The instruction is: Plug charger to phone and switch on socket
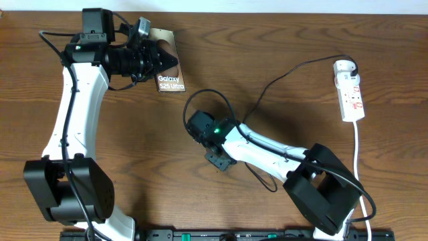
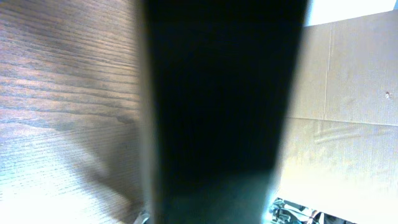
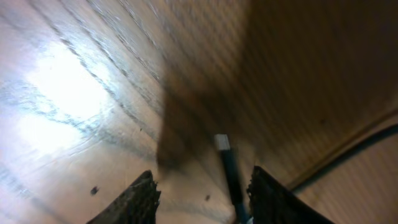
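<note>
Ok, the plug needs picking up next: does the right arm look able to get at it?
Probably yes. The charger plug already sits between the open jaws of the right tool, and nothing lies across it.

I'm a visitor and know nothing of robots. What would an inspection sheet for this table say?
Surface: wooden table.
Job's things: phone at the left gripper; plug on the table inside the right gripper; socket at far right.
Clutter: nothing seen.
Grippers: left at the phone, grip unclear; right open.
Cables: black cable runs from the socket towards the middle; white cord beside the right arm.
Surroundings: cardboard beyond the table.
</note>
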{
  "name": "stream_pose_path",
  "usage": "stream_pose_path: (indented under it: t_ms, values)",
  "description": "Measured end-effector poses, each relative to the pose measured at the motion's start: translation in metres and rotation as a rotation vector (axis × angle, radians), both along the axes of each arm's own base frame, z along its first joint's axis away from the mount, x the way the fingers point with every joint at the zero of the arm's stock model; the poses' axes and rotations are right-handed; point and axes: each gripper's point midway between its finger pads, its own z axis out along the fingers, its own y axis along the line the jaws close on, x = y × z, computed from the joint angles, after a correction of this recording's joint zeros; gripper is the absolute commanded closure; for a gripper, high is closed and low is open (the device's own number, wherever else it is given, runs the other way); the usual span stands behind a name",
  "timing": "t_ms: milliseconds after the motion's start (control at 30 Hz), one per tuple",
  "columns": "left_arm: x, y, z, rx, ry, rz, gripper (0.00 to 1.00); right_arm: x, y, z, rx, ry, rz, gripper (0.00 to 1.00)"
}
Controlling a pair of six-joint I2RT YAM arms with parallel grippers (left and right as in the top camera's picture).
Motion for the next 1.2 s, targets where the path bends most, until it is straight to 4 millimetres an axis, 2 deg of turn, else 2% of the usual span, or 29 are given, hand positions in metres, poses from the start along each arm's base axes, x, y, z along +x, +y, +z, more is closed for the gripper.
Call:
stream_pose_path:
  t_ms: [67,233,533,733,833,1033,1200]
  values:
    - [-0.001,0.0,-0.001,0.0,0.005,0.0,0.93,0.003,0.002,0.008,0.0,-0.001,-0.004,0.39]
    - [-0.001,0.002,-0.003,0.016,0.011,0.009,0.93,0.013,0.004,0.02,0.013,-0.011,-0.02,0.27]
    - [-0.001,0.002,-0.004,0.019,0.012,0.011,0.93,0.015,-0.017,0.019,-0.029,0.035,-0.004,0.22]
    - [0.0,0.002,-0.004,0.019,0.012,0.011,0.93,0.02,-0.022,0.019,-0.029,0.038,-0.009,0.18]
    - [-0.001,0.002,-0.004,0.019,0.012,0.011,0.93,0.024,-0.025,0.019,-0.026,0.036,-0.021,0.13]
    - [0.0,0.002,-0.004,0.019,0.012,0.011,0.93,0.024,-0.037,0.02,-0.057,0.053,-0.038,0.14]
    - [-0.001,0.002,-0.004,0.019,0.013,0.011,0.92,0.016,-0.057,0.021,-0.125,0.095,-0.052,0.25]
